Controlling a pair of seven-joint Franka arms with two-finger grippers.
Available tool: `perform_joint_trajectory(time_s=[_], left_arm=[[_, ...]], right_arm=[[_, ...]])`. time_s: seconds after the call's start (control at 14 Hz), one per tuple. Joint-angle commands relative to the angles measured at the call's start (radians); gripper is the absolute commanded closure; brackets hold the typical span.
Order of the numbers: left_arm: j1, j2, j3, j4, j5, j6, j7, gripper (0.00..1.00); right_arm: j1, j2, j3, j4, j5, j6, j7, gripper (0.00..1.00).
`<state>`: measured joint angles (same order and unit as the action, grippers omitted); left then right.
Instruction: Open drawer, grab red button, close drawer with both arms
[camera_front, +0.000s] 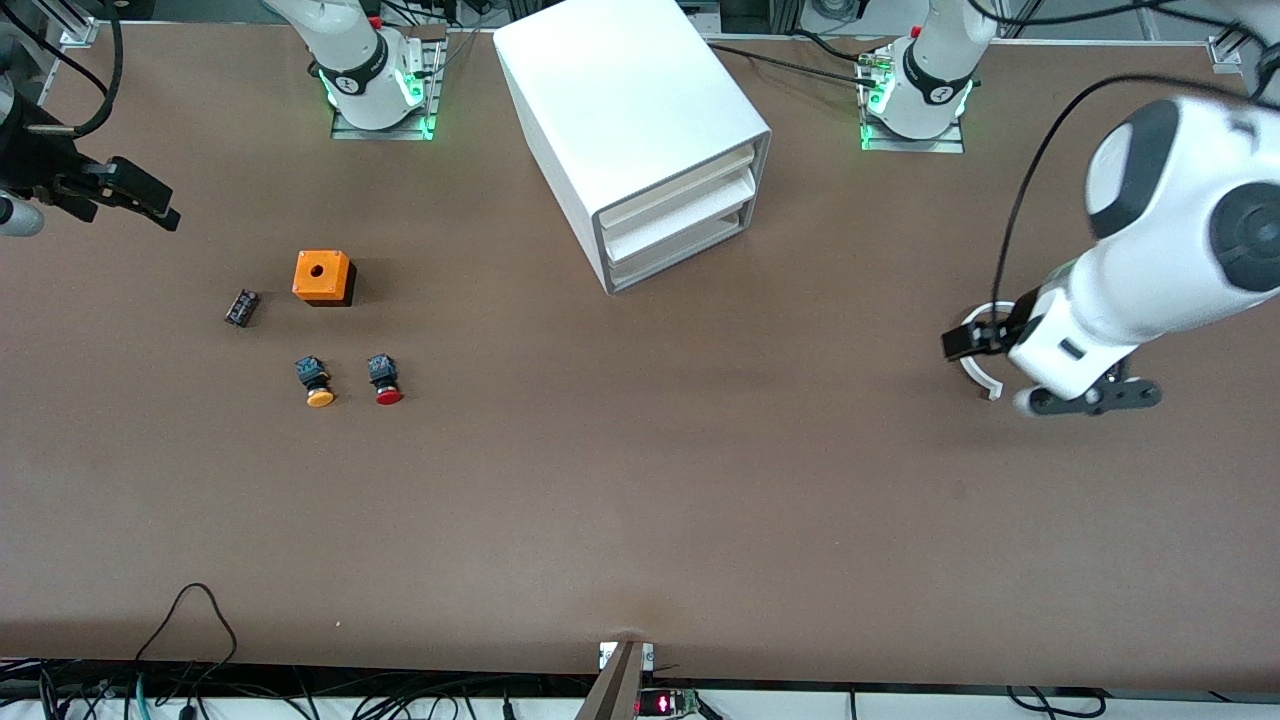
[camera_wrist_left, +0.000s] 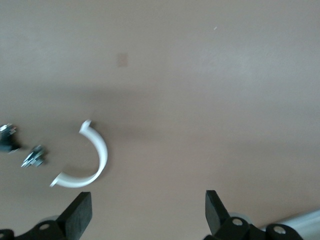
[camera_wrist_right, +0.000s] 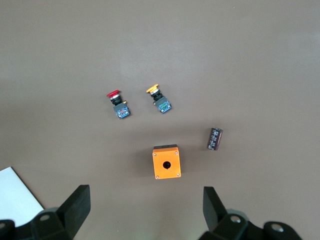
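From the front view I see the white box cabinet (camera_front: 640, 130) standing between the two arm bases, its shallow white plastic drawers (camera_front: 680, 215) all pushed in flush, so nothing is opened yet. The small push button with the round red mushroom cap and black-and-blue body (camera_front: 385, 379) lies on the brown surface (camera_front: 640, 500) toward the right arm's end, just beside the orange-yellow-capped button (camera_front: 315, 381) and nearer to the camera than the orange cube with a hole (camera_front: 323, 277); a small dark cylinder (camera_front: 241, 307) lies beside the cube. The right hand (camera_front: 135, 195) hangs over that end of the surface. The left hand (camera_front: 1090, 397) hovers at the left arm's end over a white curved plastic clip (camera_front: 980, 350).

In the left wrist view, the left hand (camera_wrist_left: 147, 210) has its black fingers (camera_wrist_left: 80, 210) spread well apart, empty, with the white clip (camera_wrist_left: 90, 160) below and two small metal bits beside it.

In the right wrist view, the right hand (camera_wrist_right: 145, 207) is likewise spread wide and empty, looking down on the red button (camera_wrist_right: 117, 104), which lies on its side.

I judge the button light, rigid and small; its rounded cap would slip, so I would pinch the squarish body across its flat sides. The drawer front is plain and smooth, probably light and easy-sliding; I would hook its top edge or lip, and the cabinet may shift if pulled hard.
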<state>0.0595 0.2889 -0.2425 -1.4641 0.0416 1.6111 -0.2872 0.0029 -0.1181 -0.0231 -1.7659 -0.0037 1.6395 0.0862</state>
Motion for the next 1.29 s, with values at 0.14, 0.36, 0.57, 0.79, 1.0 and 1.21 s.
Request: perform_joint_trajectory(time_s=[0.14, 0.36, 0.57, 0.79, 1.0, 1.21], left_arm=[[0.034, -0.137, -0.014, -0.044, -0.019, -0.128, 0.042, 0.00], [0.039, -0.264, 0.034, -0.189, -0.022, -0.085, 0.118, 0.00], [0.011, -0.327, 0.126, -0.287, -0.041, -0.014, 0.164, 0.00], [0.014, -0.341, 0.146, -0.289, -0.040, 0.007, 0.229, 0.00], [0.046, -0.287, 0.144, -0.232, -0.042, -0.002, 0.287, 0.00], [0.090, -0.295, 0.144, -0.232, -0.093, -0.040, 0.273, 0.00]], right_arm=[[0.002, -0.020, 0.000, -0.010, 0.002, 0.016, -0.008, 0.00], [0.000, -0.037, -0.006, -0.018, -0.001, -0.004, -0.026, 0.00], [0.000, -0.043, -0.028, -0.027, -0.001, -0.010, -0.091, 0.00], [0.000, -0.057, -0.020, -0.029, -0.002, -0.009, -0.091, 0.00], [0.002, -0.100, -0.017, -0.075, -0.002, -0.007, -0.109, 0.00], [0.000, -0.120, -0.021, -0.104, 0.001, -0.006, -0.105, 0.00]])
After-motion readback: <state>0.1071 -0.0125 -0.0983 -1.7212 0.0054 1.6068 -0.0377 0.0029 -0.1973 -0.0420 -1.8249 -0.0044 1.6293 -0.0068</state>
